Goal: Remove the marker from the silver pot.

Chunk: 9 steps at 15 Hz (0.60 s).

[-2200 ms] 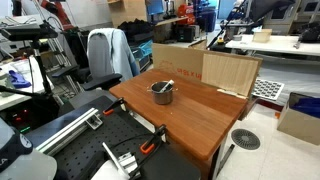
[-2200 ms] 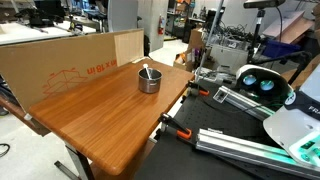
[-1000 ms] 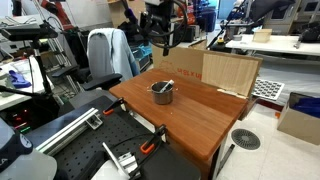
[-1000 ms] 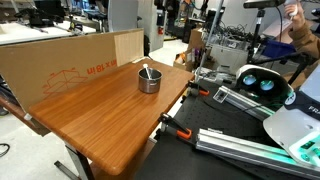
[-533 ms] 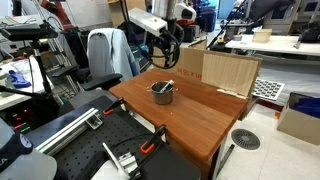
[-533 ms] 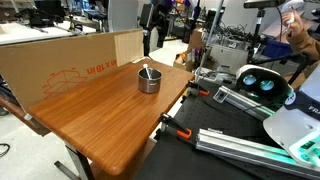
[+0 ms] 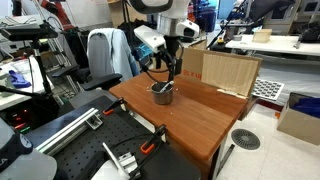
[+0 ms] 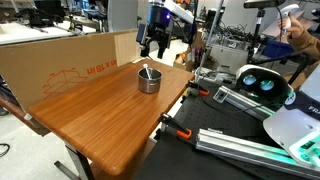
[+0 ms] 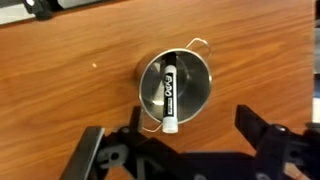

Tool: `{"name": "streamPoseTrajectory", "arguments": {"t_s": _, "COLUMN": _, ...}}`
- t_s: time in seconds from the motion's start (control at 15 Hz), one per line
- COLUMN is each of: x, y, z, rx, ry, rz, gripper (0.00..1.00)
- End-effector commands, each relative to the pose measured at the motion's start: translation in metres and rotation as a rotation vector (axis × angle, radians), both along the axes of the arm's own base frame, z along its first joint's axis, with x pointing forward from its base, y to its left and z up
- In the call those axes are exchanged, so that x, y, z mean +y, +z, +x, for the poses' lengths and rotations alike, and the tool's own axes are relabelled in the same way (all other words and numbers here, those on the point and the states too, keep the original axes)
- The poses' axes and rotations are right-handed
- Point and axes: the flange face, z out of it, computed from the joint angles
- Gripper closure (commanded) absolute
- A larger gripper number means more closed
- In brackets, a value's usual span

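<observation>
The silver pot (image 9: 196, 86) stands on the wooden table, seen in both exterior views (image 7: 162, 96) (image 8: 148, 83). The marker (image 9: 168, 92) lies inside it: a white stick with a black label and a pale end leaning on the near rim. It sticks up from the pot in an exterior view (image 8: 146, 70). My gripper (image 9: 176, 146) is open, its two dark fingers wide apart on either side of the pot, hovering above it. In both exterior views the gripper (image 7: 165, 72) (image 8: 153, 54) hangs a little above the pot and holds nothing.
The wooden table (image 7: 205, 118) (image 8: 90, 118) carries only the pot. A cardboard panel (image 7: 228, 70) (image 8: 70, 62) stands along its far edge. Clamps (image 8: 176, 130) grip the edge of the black board beside the table. A chair with a jacket (image 7: 105, 52) stands beside the table.
The arm has come into view and moved down over the table toward the pot. The pot and the marker have not moved.
</observation>
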Motion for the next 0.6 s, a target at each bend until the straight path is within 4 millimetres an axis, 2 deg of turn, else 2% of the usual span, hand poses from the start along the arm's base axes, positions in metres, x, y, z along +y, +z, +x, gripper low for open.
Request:
{"name": "streamPoseTrajectory", "arguments": {"t_s": 0.0, "x": 0.0, "y": -0.014, "z": 0.006, "rx": 0.019, "ry": -0.085, "rz": -0.042, "gripper": 0.0}}
{"name": "streamPoseTrajectory", "arguments": {"t_s": 0.33, "x": 0.011, "y": -0.033, "z": 0.012, "rx": 0.077, "ry": -0.087, "rz": -0.046, "gripper": 0.0}}
{"name": "streamPoseTrajectory", "arguments": {"t_s": 0.53, "x": 0.015, "y": -0.037, "z": 0.017, "rx": 0.079, "ry": -0.075, "rz": -0.049, "gripper": 0.0}}
